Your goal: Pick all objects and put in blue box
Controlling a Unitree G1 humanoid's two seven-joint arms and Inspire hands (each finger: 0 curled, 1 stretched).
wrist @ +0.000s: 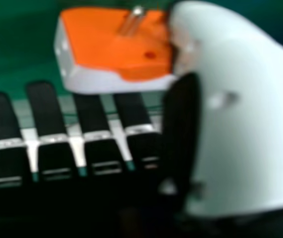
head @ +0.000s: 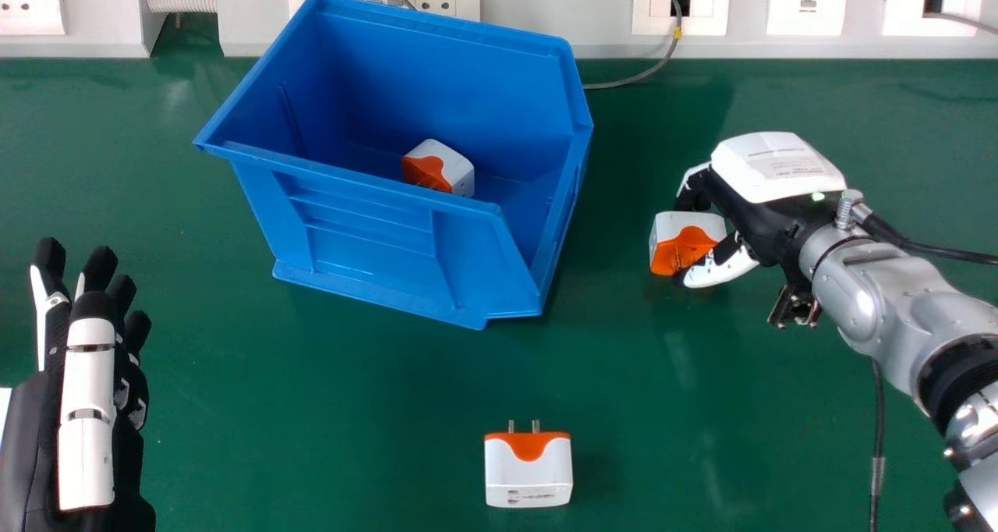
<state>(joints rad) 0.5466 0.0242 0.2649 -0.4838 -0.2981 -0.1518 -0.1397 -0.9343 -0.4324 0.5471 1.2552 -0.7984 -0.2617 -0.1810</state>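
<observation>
The blue box point(head: 366, 235) stands at the upper middle of the head view, with one white and orange plug adapter point(head: 439, 167) inside. My right hand point(head: 768, 169), to the box's right, is shut on a second adapter point(head: 684, 242). In the right hand view that adapter point(wrist: 116, 44) is between the thumb and fingers of my right hand point(wrist: 240, 109). A third adapter point(head: 529, 469) lies on the table at the lower middle, its pins toward the box. My left hand point(head: 90, 376) is at the left edge, open, with nothing in it.
The green table point(head: 312, 423) carries all of this. Behind the box runs a white panel with sockets point(head: 808, 1). A grey cable point(head: 635, 78) reaches the table right of the box, and a dark cable point(head: 879, 430) hangs below my right forearm.
</observation>
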